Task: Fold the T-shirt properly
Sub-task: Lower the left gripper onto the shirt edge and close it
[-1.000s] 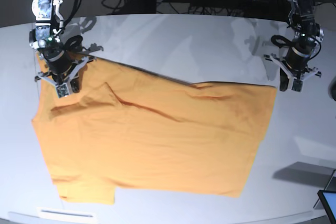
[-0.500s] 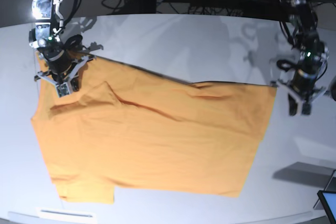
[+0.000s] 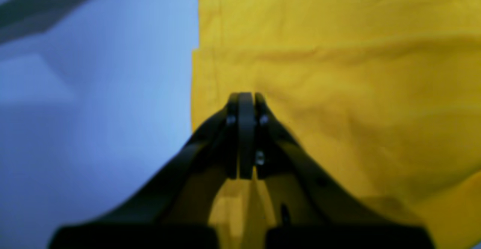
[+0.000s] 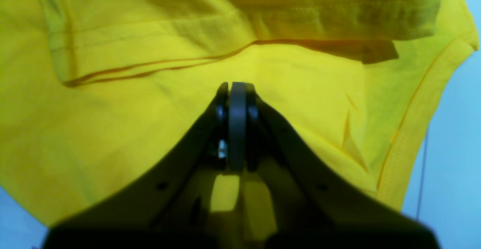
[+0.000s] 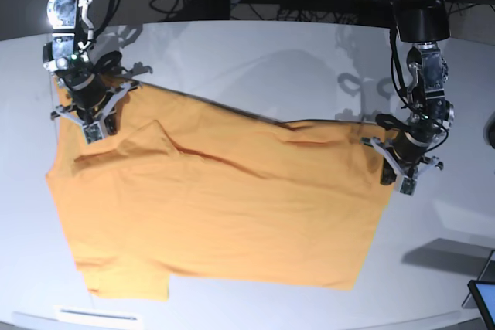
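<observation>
The T-shirt (image 5: 224, 206) lies spread across the middle of the white table (image 5: 255, 67), mostly flat, with a long diagonal crease running from its upper left toward the centre. Its straight hem edge faces the right side of the base view, and the sleeves and shoulders lie toward the left.

The right pincer (image 5: 91, 123) sits over the shirt's upper left corner in the base view. From its wrist camera the right pincer (image 4: 237, 91) has its jaws pressed fully together, tips hovering above the yellow cloth just below a folded-over sleeve band with a stitched hem. No fold of cloth shows between the jaws, though whether a thin pinch is caught at the very tips is hard to tell from this blurred view.

The left pincer (image 5: 396, 175) hangs at the shirt's right edge, near its upper corner. Its wrist view shows the left pincer (image 3: 246, 98) likewise closed tight, tips over the cloth just inside the hemmed edge, with bare table to one side. Nothing is visibly gripped there either.
</observation>
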### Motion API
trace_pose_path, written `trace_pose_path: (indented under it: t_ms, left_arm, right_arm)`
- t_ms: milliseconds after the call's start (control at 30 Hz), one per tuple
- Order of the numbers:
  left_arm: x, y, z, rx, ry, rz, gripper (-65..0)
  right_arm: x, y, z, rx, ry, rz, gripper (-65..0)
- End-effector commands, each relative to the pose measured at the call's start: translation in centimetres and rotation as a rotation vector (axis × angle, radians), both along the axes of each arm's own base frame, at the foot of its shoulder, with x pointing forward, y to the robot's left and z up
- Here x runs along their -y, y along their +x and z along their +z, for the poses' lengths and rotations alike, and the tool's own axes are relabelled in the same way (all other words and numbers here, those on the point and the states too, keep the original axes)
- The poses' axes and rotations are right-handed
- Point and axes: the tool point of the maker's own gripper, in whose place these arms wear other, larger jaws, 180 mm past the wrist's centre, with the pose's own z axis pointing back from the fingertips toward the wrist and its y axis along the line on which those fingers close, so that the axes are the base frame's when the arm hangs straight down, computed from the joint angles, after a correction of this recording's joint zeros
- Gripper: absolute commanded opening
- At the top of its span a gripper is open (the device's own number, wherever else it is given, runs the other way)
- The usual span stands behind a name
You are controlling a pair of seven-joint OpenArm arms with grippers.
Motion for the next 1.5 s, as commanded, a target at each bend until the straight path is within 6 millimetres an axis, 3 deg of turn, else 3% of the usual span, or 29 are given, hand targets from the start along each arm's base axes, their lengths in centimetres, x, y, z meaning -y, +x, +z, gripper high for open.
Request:
trace_pose_path:
  t_ms: [0, 233, 400, 567, 767, 867, 1033, 1167, 1267, 1333, 1467]
  left_arm:
    - [-0.3, 1.2, 1.6, 0.059, 0.006, -0.010, -65.0]
    - [-0.5, -1.6, -3.9, -0.061, -0.030, 0.003, -65.0]
    - [-0.9, -4.4, -5.8, -0.100, -0.027, 0.004, -65.0]
    - [-1.4, -7.0, -6.0, -0.125, 0.011, -0.020, -65.0]
    - [-4.8, -8.5, -3.4, -0.061, 0.041, 0.065, -65.0]
    - [-5.5, -8.3, -3.2, -0.056, 0.044, 0.079, -65.0]
    - [-5.1, -4.8, -0.2, 0.037, 0.039, 0.074, -65.0]
    - [-3.7, -2.3, 3.1, 0.131, 0.049, 0.033, -65.0]
    - [-2.6, -0.7, 4.3, 0.164, 0.048, 0.003, -65.0]
    - [-2.2, 0.2, 4.1, 0.161, 0.034, -0.001, -65.0]
    - [-1.5, 1.9, 1.5, 0.102, -0.008, -0.001, -65.0]
  right_arm:
    - [0.7, -1.0, -1.2, -0.073, -0.048, 0.006, -65.0]
    - [0.6, -1.2, -1.3, -0.076, -0.047, 0.009, -65.0]
    - [0.5, -1.9, -1.6, -0.090, -0.048, 0.010, -65.0]
    - [0.5, -2.4, -1.9, -0.101, -0.048, 0.011, -65.0]
    - [0.5, -2.9, -1.8, -0.103, -0.050, 0.014, -65.0]
    - [0.5, -2.8, -1.7, -0.100, -0.050, 0.014, -65.0]
    - [0.3, -2.8, -1.7, -0.100, -0.048, 0.015, -65.0]
    - [0.4, -2.9, -1.8, -0.103, -0.048, 0.015, -65.0]
    - [0.4, -2.9, -1.9, -0.104, -0.048, 0.014, -65.0]
    - [0.4, -2.9, -1.9, -0.104, -0.048, 0.014, -65.0]
    - [0.4, -2.9, -1.9, -0.104, -0.048, 0.014, -65.0]
